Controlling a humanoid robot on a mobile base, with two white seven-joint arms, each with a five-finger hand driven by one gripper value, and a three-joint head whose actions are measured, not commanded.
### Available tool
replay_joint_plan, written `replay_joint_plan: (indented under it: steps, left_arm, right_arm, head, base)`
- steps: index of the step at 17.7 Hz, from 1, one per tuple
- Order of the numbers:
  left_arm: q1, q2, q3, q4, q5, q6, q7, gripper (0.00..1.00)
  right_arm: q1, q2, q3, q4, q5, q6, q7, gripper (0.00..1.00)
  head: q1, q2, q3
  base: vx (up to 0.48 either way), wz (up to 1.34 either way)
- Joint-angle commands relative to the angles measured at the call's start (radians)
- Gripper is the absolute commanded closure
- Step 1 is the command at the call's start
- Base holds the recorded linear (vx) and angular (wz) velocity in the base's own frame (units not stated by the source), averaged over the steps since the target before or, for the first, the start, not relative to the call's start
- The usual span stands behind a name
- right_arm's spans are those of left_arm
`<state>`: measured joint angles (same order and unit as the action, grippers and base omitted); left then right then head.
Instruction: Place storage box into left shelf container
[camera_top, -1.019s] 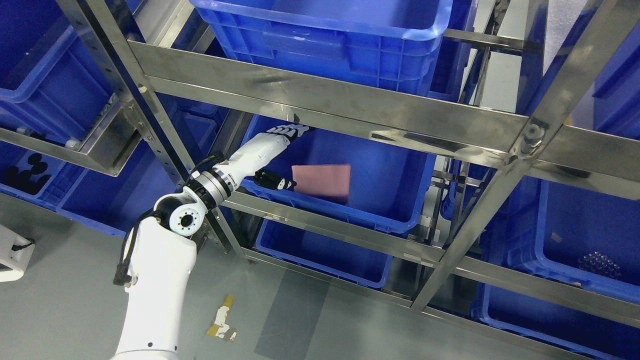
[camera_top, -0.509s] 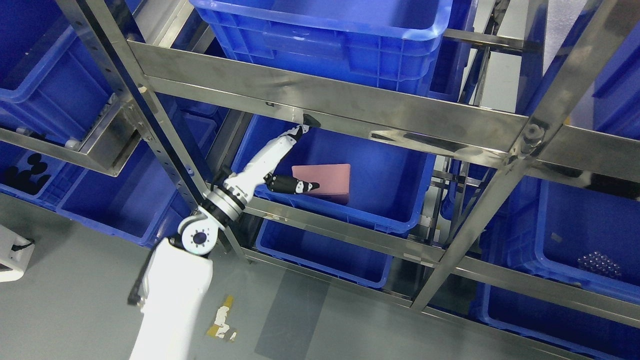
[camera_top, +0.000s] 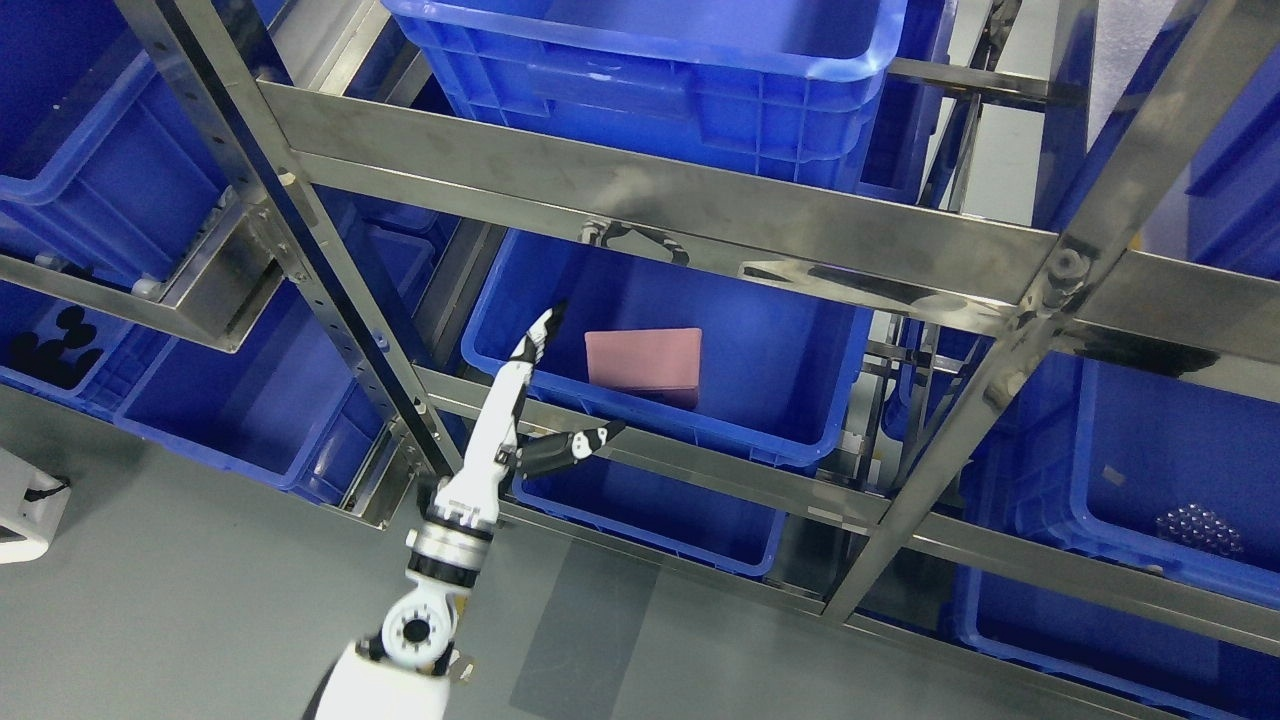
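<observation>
Steel shelving (camera_top: 660, 205) frames the blue container (camera_top: 780, 350); inside it the pink storage box (camera_top: 643, 362) lies placed, while the left hand (camera_top: 520, 400), fingers released, is outside its rim.

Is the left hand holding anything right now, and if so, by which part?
Nothing is held. The left hand is open, fingers extended, apart from the pink storage box, which lies in the blue container.

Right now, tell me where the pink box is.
In the head view the pink box lies inside the blue bin on the middle shelf, centre of picture, just right of the left hand.
</observation>
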<state>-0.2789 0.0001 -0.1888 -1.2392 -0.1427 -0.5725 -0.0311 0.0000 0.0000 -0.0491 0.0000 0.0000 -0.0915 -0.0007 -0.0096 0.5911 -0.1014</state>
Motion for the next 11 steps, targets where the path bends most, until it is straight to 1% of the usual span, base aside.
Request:
replay_joint_plan:
  steps: [1,5,8,11]
  left_arm:
    - [0.25,0.017,-0.011,-0.351,0.072,-0.003,0.054,0.0]
    - [0.248,0.017,0.075,-0.351,0.074,0.014,0.077,0.01]
    - [0.248,0.017,0.107,-0.35,0.1,0.045,0.076,0.01]
    - [0.248,0.017,0.115,-0.351,0.104,0.049,0.073,0.01]
  right_arm:
    - [0.008,-0.017,0.0,-0.017,-0.002,-0.001,0.001,0.0]
    - [0.008,-0.017,0.0,-0.017,-0.003,-0.001,0.001,0.0]
    - [0.008,-0.017,0.0,-0.017,-0.003,-0.001,0.001,0.0]
    - [0.008,-0.017,0.0,-0.017,-0.003,-0.001,0.001,0.0]
  head:
    - [0.0,0.0,0.0]
    - [0.0,0.0,0.0]
    - [0.0,0.0,0.0]
    - [0.0,0.0,0.0]
  base:
    - [0.0,0.0]
    - [0.0,0.0]
    - [0.0,0.0]
    - [0.0,0.0]
